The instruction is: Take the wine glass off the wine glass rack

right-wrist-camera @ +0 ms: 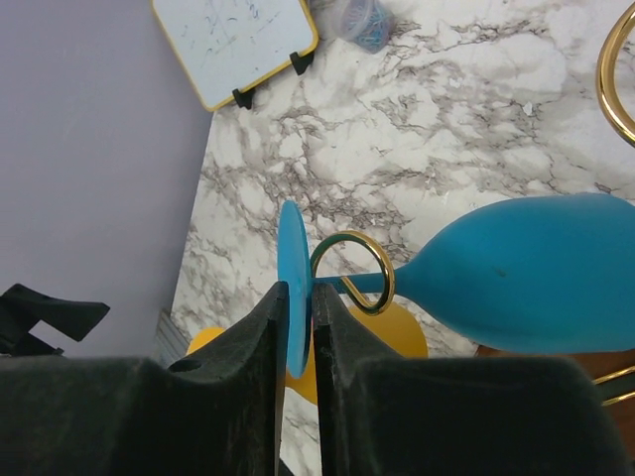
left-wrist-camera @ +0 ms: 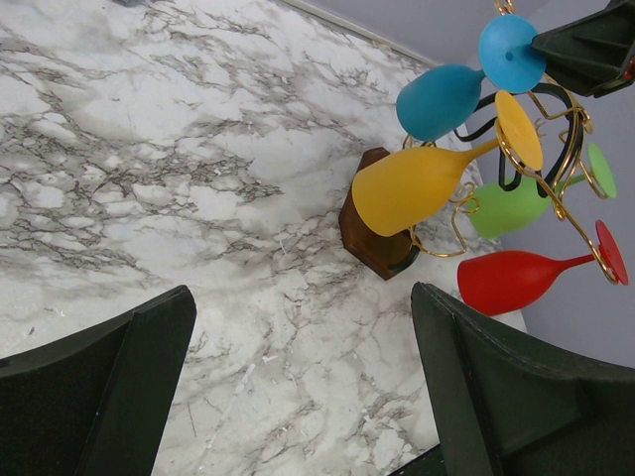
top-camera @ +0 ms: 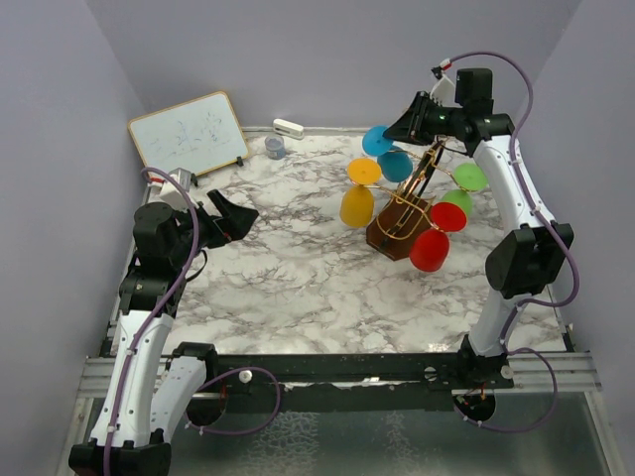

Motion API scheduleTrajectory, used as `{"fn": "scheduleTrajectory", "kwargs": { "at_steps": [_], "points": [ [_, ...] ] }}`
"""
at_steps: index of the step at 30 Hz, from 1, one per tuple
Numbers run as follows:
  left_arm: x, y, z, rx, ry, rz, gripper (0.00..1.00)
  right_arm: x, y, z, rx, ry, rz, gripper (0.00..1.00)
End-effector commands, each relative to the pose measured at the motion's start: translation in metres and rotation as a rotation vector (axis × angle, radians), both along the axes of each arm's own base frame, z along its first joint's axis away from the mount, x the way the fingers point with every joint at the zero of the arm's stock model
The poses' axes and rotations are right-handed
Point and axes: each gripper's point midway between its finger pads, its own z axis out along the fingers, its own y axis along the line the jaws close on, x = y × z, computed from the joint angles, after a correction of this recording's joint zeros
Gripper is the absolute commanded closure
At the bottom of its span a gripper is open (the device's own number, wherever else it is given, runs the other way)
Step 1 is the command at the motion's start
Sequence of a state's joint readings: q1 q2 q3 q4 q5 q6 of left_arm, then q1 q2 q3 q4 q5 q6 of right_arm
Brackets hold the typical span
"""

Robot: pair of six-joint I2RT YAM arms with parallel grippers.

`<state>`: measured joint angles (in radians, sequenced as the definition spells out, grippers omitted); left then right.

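The wine glass rack (top-camera: pixel 418 190) is gold wire on a dark wooden base (top-camera: pixel 395 236), right of the table's centre. Several coloured glasses hang from it bowl down. My right gripper (top-camera: pixel 399 129) is at the rack's top and is shut on the flat foot (right-wrist-camera: pixel 292 260) of the blue wine glass (right-wrist-camera: pixel 536 270). The glass's stem still sits in a gold hook (right-wrist-camera: pixel 354 272). My left gripper (top-camera: pixel 238 212) is open and empty, well left of the rack. In the left wrist view it (left-wrist-camera: pixel 303 387) faces the base (left-wrist-camera: pixel 369 236), the yellow glass (left-wrist-camera: pixel 412 188) and the blue glass (left-wrist-camera: pixel 440 99).
A red glass (top-camera: pixel 430 250), a yellow glass (top-camera: pixel 356 205) and a green glass (top-camera: pixel 469 177) hang round the rack. A whiteboard (top-camera: pixel 189 134) leans at the back left. A clear jar (top-camera: pixel 275 147) and a small white object (top-camera: pixel 288 128) lie by the back wall.
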<state>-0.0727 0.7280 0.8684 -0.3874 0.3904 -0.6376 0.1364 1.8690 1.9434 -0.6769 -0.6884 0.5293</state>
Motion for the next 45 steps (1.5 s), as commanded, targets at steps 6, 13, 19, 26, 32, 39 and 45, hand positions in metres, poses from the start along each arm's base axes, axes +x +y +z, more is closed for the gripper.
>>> {"fn": "scheduleTrajectory", "kwargs": {
  "at_steps": [6, 13, 19, 26, 32, 39, 45],
  "points": [
    [0.001, 0.002, 0.002, -0.005, -0.016, 0.017, 0.08, -0.004, -0.001, 0.016, 0.01, -0.033, -0.027, 0.99],
    [0.0, 0.002, 0.004, -0.005, -0.016, 0.018, 0.08, -0.01, -0.009, 0.02, 0.067, -0.006, -0.115, 0.99],
    [0.0, 0.001, 0.006, -0.009, -0.018, 0.016, 0.08, -0.019, -0.019, 0.025, 0.121, -0.008, -0.172, 0.99],
    [0.0, 0.001, 0.006, -0.011, -0.018, 0.016, 0.09, -0.013, -0.036, 0.026, 0.108, -0.006, -0.259, 0.99],
    [0.0, 0.001, 0.005, -0.016, -0.016, 0.015, 0.09, 0.004, -0.039, 0.031, 0.143, -0.032, -0.288, 0.99],
    [0.001, 0.001, 0.011, -0.018, -0.03, 0.017, 0.09, 0.03, -0.03, 0.048, 0.205, -0.085, -0.259, 0.99],
    [0.002, 0.001, 0.015, -0.025, -0.041, 0.019, 0.09, 0.049, -0.019, 0.055, 0.219, -0.131, -0.174, 0.99]
  ]
}}
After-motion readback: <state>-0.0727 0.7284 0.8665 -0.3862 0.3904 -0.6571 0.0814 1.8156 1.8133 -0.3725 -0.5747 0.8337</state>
